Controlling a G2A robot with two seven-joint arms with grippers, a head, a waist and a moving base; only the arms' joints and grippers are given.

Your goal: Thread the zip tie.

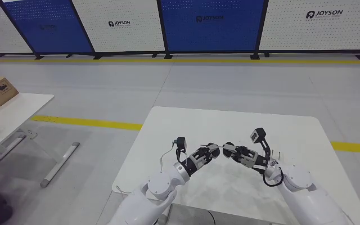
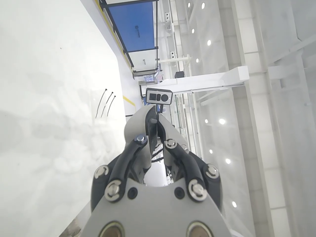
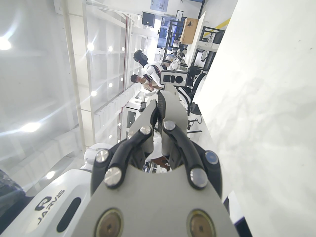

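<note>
A large robotics test hall, with nothing of a home or shop about it. The smooth grey floor (image 1: 185,84) is marked with yellow lines (image 1: 84,121), and a row of blue and white partition panels (image 1: 212,22) on black frames closes off the work area. Plain white tables (image 1: 225,121) stand apart on the open floor. High overhead, a white ceiling (image 2: 271,25) carries round lights (image 2: 222,121) — farther back are workbenches with screens (image 3: 164,31), a cardboard box (image 3: 188,29) and another white robot (image 3: 153,69).

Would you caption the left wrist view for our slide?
Left tool shut on a zip tie, three spare ties on the table.
</note>
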